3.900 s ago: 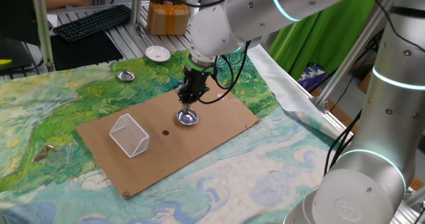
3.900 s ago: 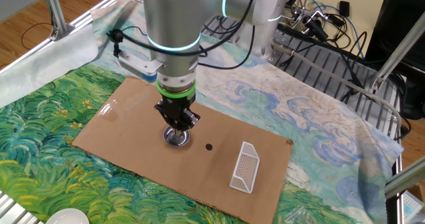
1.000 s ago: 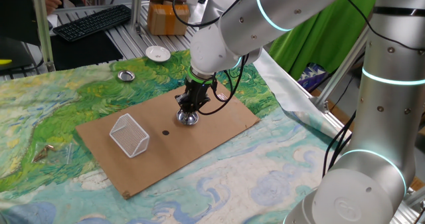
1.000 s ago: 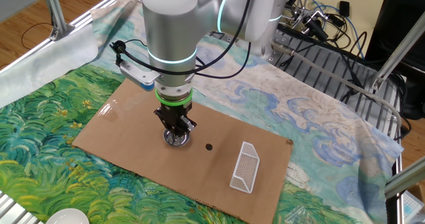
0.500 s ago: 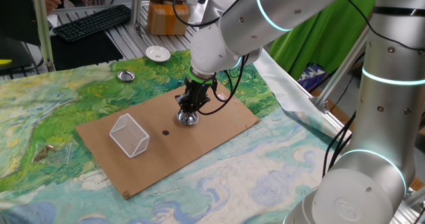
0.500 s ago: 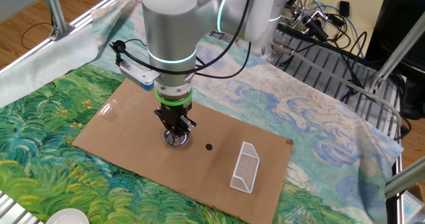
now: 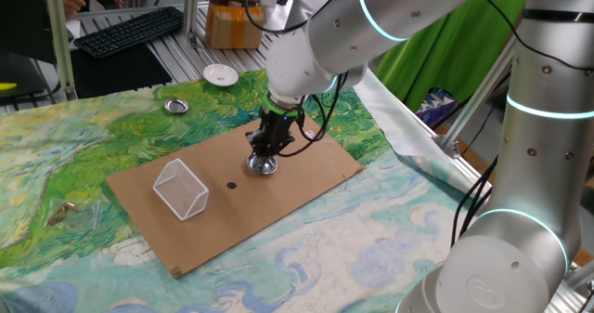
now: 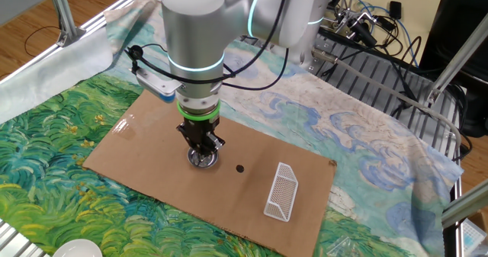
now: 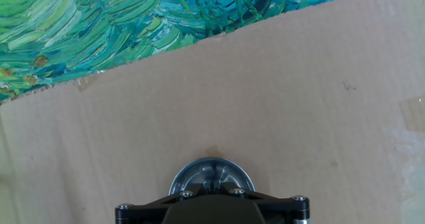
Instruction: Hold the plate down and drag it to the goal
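The plate (image 7: pixel 265 165) is a small shiny steel dish on the brown cardboard sheet (image 7: pixel 306 178), to the right of the middle. It also shows in the other fixed view (image 8: pixel 203 160) and at the bottom of the hand view (image 9: pixel 211 175). My gripper (image 7: pixel 263 156) stands upright over it with its fingers shut together, their tips down in the dish's hollow (image 8: pixel 202 153). The goal, a white wire-mesh basket (image 7: pixel 181 189) (image 8: pixel 281 191), lies on the left part of the cardboard, apart from the plate.
A tiny black dot (image 7: pixel 230 185) sits on the cardboard between plate and basket. A second steel dish (image 7: pixel 175 106) and a white ceramic dish (image 7: pixel 220 74) lie at the far side of the painted cloth. A keyboard (image 7: pixel 130 30) is on the table behind the cloth.
Since 3.9 s ago my gripper has come down onto the plate. Over the last second nothing has visibly moved.
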Tool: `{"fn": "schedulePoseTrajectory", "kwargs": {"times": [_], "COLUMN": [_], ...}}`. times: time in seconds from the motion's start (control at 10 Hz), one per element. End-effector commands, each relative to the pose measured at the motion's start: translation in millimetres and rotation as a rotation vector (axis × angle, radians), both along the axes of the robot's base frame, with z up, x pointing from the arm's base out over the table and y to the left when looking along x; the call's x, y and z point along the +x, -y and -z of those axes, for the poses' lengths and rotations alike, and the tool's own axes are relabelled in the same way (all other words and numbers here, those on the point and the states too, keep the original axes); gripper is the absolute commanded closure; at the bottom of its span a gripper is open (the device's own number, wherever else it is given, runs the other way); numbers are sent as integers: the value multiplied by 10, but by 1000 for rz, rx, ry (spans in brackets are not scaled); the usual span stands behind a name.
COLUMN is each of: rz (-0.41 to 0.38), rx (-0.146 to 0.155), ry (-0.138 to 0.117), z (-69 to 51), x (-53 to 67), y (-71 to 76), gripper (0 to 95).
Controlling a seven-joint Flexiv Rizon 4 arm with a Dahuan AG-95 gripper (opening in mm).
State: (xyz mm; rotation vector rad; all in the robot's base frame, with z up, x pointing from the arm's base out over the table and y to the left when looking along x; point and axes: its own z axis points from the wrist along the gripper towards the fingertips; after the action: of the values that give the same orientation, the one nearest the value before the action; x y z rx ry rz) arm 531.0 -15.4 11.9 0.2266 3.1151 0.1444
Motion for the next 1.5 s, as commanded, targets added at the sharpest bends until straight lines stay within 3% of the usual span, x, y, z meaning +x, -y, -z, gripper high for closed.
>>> {"fn": "schedulePoseTrajectory", "kwargs": {"times": [0.1,1.5], "rz": [13,8], "rx": [-4,-1], "ry": [-15,-18], "z": [12,42], "x": [2,-20], "y": [3,-4], "gripper": [950,950]}}
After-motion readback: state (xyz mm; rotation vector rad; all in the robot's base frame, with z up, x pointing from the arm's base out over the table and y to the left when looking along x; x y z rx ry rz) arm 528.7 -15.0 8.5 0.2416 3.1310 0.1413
